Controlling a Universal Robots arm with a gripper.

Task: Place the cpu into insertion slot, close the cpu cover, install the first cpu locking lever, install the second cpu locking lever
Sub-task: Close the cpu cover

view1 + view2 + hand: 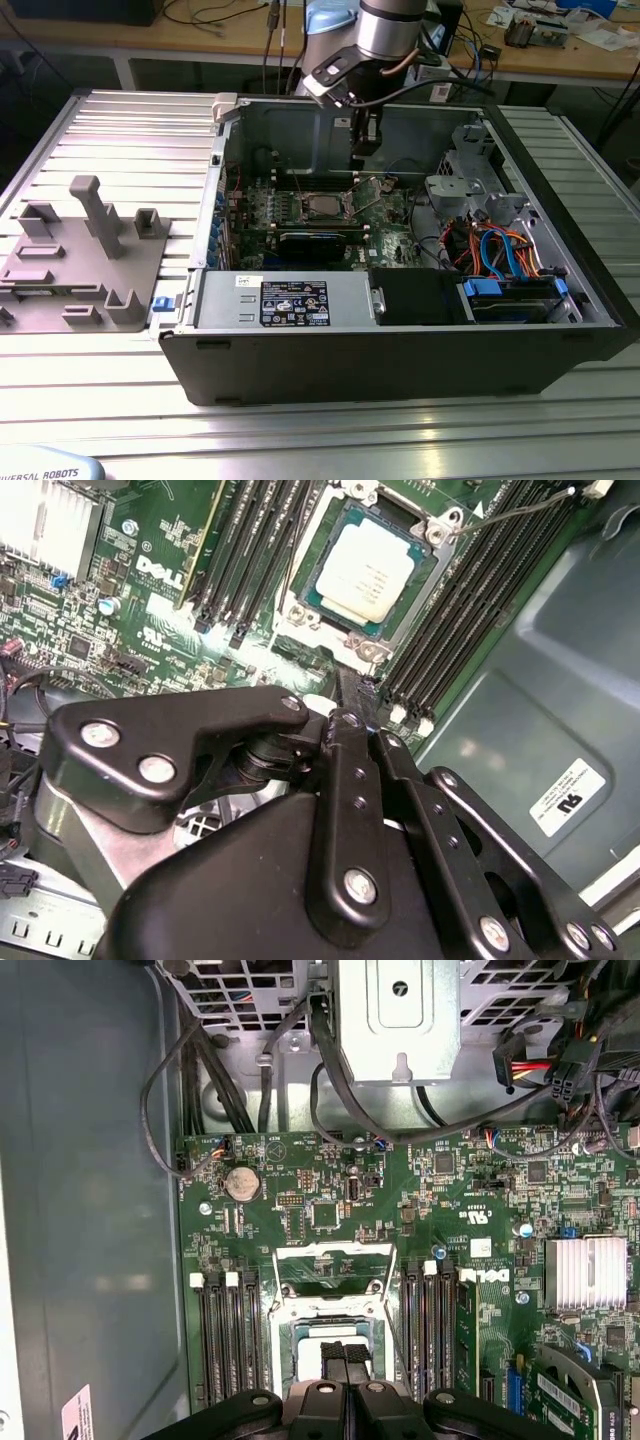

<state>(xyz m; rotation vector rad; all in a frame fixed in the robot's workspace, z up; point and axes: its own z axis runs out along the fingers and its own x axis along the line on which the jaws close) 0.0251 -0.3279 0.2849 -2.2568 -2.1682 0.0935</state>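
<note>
Arm: I see the gripper (362, 150) hanging from above inside the open computer case (400, 370), over the green board (385, 225).
Hand: in the first wrist view the 2 fingers (335, 1358) are pressed together, with only a thin line between them. They hold nothing.
Cpu: the cpu (370, 568) lies flat in the insertion slot (300, 613), silver top up, seated inside the metal rim.
Cover: the cpu cover (335, 1260) is swung open. It stands on the side of the slot toward the round coin battery (238, 1182) and does not lie over the cpu.
Lever: 1 thin wire lever (520, 508) starts at a corner of the slot and reaches out across the memory slots (455, 630).
Fingertips: in the second wrist view they are just beside the rim of the slot. I cannot tell if they touch the board.
Neighbours: long black memory slots run on 2 sides of the slot.
Outside: a grey plastic fixture (85, 250) stands on the ribbed metal table (320, 440), at the exterior view's left, apart from the case.
</note>
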